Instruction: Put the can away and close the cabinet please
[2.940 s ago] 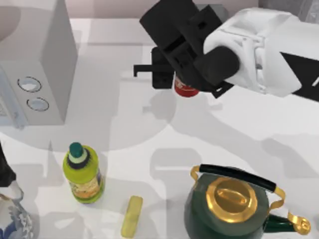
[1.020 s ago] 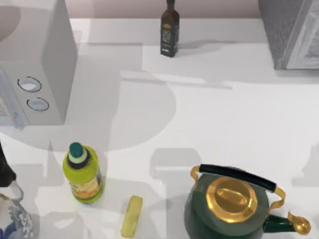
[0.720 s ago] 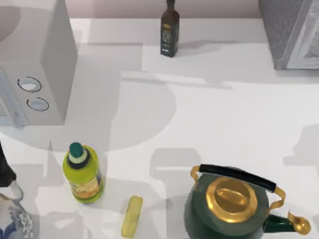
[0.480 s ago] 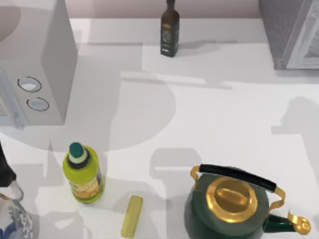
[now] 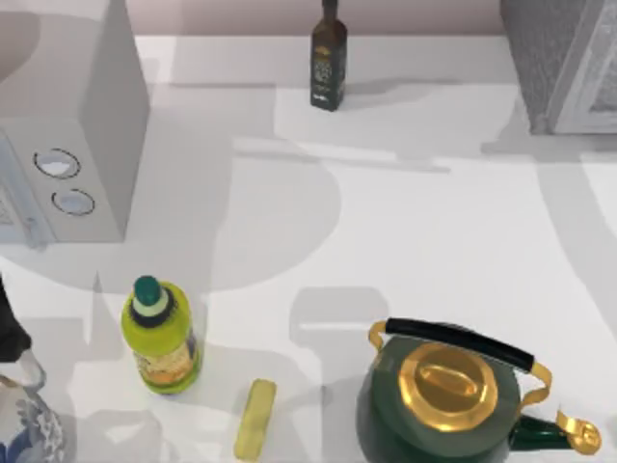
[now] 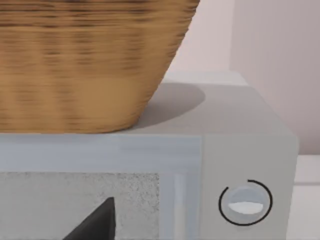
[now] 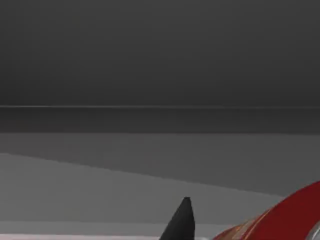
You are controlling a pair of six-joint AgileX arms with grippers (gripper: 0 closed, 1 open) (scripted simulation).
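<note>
The small red can [image 7: 282,220] sits in a dim grey space, just beside the right gripper [image 7: 181,222]. I cannot tell if those jaws are open or holding it. The big grey speckled cabinet [image 5: 554,58] stands at the far right corner of the white bench [image 5: 434,241]. The left gripper [image 6: 95,222] is close to the front of the white box with round knobs [image 6: 245,150]. A brown woven basket [image 6: 90,60] sits on that box. I cannot tell how the left jaws stand either.
</note>
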